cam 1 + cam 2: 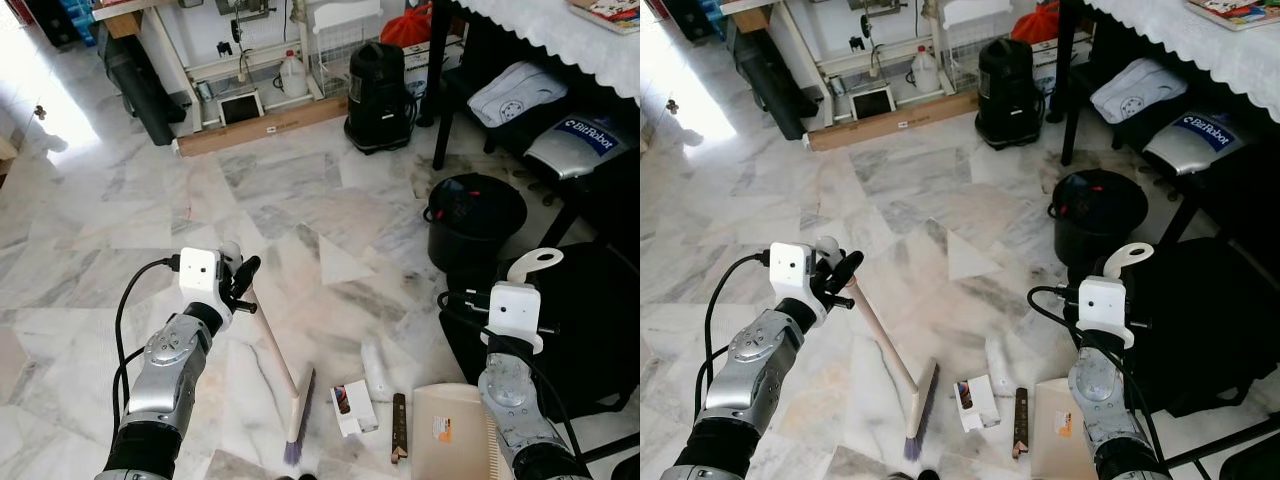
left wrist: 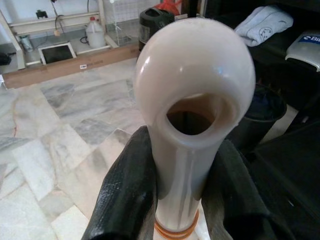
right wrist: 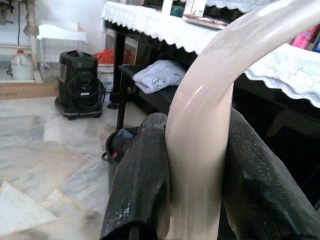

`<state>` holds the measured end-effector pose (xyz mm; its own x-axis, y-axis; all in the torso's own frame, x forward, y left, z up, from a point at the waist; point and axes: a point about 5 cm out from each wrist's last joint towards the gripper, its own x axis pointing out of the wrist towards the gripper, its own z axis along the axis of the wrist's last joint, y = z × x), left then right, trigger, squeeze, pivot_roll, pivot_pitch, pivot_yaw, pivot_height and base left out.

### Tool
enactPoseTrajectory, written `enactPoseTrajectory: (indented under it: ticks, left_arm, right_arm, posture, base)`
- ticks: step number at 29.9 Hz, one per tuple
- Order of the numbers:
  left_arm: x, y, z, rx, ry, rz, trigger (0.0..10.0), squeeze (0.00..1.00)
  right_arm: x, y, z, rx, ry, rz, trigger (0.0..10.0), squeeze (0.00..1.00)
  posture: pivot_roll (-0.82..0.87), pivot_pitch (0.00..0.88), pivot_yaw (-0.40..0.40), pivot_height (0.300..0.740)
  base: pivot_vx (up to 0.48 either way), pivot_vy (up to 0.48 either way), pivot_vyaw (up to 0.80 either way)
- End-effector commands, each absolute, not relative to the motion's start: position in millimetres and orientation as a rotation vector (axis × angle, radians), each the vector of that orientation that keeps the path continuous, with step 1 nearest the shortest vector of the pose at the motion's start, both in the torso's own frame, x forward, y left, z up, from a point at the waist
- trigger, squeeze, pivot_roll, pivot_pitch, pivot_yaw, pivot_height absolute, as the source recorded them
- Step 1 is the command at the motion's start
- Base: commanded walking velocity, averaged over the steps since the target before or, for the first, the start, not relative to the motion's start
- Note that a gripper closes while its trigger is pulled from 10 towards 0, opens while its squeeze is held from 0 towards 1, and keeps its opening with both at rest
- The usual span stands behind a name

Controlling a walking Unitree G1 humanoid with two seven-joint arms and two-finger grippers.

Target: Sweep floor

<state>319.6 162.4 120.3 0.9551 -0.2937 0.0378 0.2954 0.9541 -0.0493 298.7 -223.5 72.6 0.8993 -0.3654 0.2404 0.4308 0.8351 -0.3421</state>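
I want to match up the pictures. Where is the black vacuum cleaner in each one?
Left eye view: black vacuum cleaner at top, right of centre.
Right eye view: top centre.
Left wrist view: its top peeks beside the broom handle.
Right wrist view: left side.
Shared landmark: the white jug beside it.

Glossy plastic, polished stone

The broom handle [image 2: 192, 100] between the left jaws is smooth cream plastic; the dustpan handle [image 3: 210, 115] likewise; the marble floor [image 1: 300, 190] shines.
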Motion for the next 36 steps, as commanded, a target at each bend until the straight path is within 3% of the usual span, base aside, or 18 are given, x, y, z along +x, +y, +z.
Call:
enactPoseTrajectory:
  ticks: [1,8,18,26,36]
  left_arm:
    - [317,169,126,-0.045,-0.042,-0.298,10.0,0.00]
    - [314,169,130,-0.040,-0.031,-0.339,10.0,0.00]
    - [320,171,124,-0.012,0.044,-0.340,10.0,0.00]
    - [329,169,127,-0.154,0.065,-0.311,10.0,0.00]
    - [328,161,122,-0.199,0.142,-0.401,10.0,0.00]
  right_arm:
    - [298,-219,69,-0.413,-0.165,-0.399,10.0,0.00]
    - [289,-205,49,-0.451,-0.099,-0.335,10.0,0.00]
    - [287,-196,41,-0.374,-0.060,-0.331,10.0,0.00]
    - [285,-195,40,-0.313,-0.059,-0.356,10.0,0.00]
    - [284,-195,38,-0.305,-0.052,-0.354,10.0,0.00]
  posture:
    - [0.05,0.140,0.167,0.740]
    - [0.09,0.160,0.180,0.740]
    - [0.08,0.165,0.191,0.740]
    - [0.07,0.165,0.193,0.740]
    - [0.07,0.166,0.194,0.740]
  base:
    - [0.000,0.000,0.00]
    - [0.000,0.000,0.00]
    - [0.000,0.000,0.00]
    - [0.000,0.000,0.00]
    - [0.000,0.000,0.00]
